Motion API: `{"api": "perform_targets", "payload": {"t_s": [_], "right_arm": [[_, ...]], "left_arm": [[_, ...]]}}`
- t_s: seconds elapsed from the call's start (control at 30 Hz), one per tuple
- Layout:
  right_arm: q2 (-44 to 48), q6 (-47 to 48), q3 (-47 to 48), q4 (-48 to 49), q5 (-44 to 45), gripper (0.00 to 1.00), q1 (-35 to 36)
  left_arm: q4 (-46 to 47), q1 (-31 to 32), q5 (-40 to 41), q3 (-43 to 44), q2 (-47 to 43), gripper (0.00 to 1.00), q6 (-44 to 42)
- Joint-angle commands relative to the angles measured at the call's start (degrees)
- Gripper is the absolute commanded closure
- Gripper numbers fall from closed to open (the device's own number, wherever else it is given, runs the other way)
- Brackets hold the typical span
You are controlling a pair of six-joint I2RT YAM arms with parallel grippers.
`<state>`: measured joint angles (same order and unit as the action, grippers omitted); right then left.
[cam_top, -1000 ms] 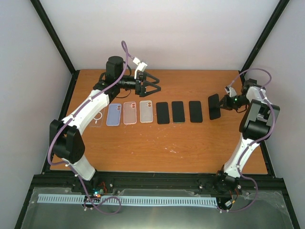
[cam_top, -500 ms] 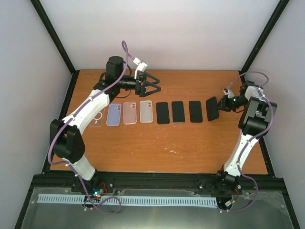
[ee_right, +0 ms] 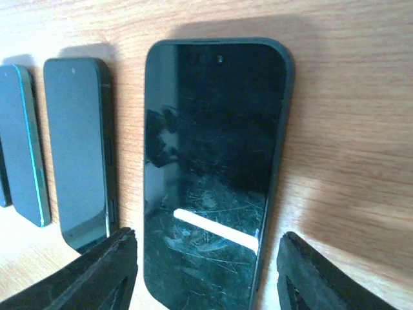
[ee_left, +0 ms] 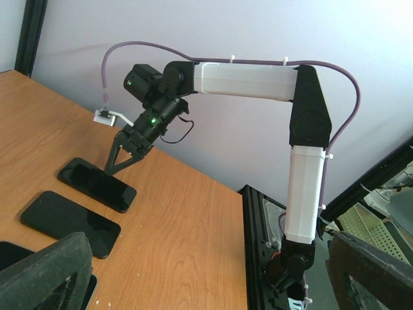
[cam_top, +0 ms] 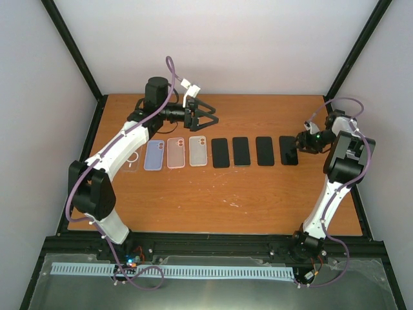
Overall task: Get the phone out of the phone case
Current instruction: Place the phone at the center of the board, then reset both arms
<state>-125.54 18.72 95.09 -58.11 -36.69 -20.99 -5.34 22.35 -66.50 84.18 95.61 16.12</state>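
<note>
Several black phones lie in a row on the wooden table (cam_top: pixel 258 194). The rightmost phone (cam_top: pixel 288 150) (ee_right: pixel 216 161) lies flat, screen up, at the row's right end. My right gripper (cam_top: pixel 299 143) (ee_right: pixel 206 258) hovers over its near end, open, with a finger (ee_right: pixel 106 265) on each side and a gap to the phone's edges. Several empty phone cases continue the row to the left: a clear case (cam_top: pixel 132 159), a blue case (cam_top: pixel 153 155) and two pinkish ones (cam_top: pixel 175 153). My left gripper (cam_top: pixel 206 120) (ee_left: pixel 213 284) hangs open and empty above the cases, behind the row.
Three other black phones (cam_top: pixel 241 151) (cam_top: pixel 264 150) lie just left of the rightmost one; in the right wrist view the nearest neighbour (ee_right: pixel 77 155) is a finger's width away. The table's black frame edge (ee_left: pixel 258 245) runs along the right side, close to the right arm's base.
My right gripper has brought the tilted phone down and left, laid it flat at the right end of the row, and opened off it. The left arm has not moved.
</note>
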Motion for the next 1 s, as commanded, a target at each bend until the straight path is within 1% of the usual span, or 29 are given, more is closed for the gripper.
{"api": "perform_targets", "payload": {"t_s": [0.0, 0.07, 0.17, 0.3, 0.43, 0.5, 0.63, 0.8, 0.87, 0.97], "right_arm": [[3.46, 0.25, 0.75, 0.59, 2.5, 0.35, -0.81], [4.84, 0.54, 0.5, 0.72, 3.05, 0.27, -0.89], [7.56, 0.94, 0.36, 0.75, 3.61, 0.18, -0.88], [11.19, 1.37, 0.61, 0.41, 3.36, 0.09, -0.81], [15.05, 1.67, 1.78, -1.01, 1.7, 0.0, -0.67], [17.07, 1.63, 2.09, -1.47, 0.9, 0.0, -0.31], [22.18, 0.94, 1.23, -0.98, -0.23, 0.0, 1.55], [30.82, -0.93, -3.41, 2.93, -1.47, 0.0, 4.79], [35.51, -1.86, -6.3, 5.34, -1.75, 0.0, 6.17], [41.67, -3.27, -12.66, 9.79, -2.32, 0.0, 7.89]], "left_arm": [[-3.0, -1.36, 2.51, 2.65, 0.33, 0.0, -1.58], [-5.09, -2.49, 4.18, 2.81, 0.13, 0.0, -2.29], [-8.42, -4.57, 6.59, 2.93, -0.15, 0.0, -2.75], [-13.21, -8.02, 9.33, 3.53, -0.23, 0.0, -3.75], [-20.06, -10.85, 14.77, 5.22, -0.46, 0.0, -6.58], [-22.0, -12.8, 15.83, 5.02, -1.17, 0.0, -7.7], [-24.41, -18.09, 15.53, 3.57, -3.06, 0.0, -9.06], [-26.08, -24.75, 17.31, 0.25, -5.71, 0.0, -12.05], [-26.08, -27.01, 20.09, -1.37, -6.89, 0.0, -13.65], [-26.14, -28.26, 26.22, -3.51, -8.22, 0.0, -15.83]]}}
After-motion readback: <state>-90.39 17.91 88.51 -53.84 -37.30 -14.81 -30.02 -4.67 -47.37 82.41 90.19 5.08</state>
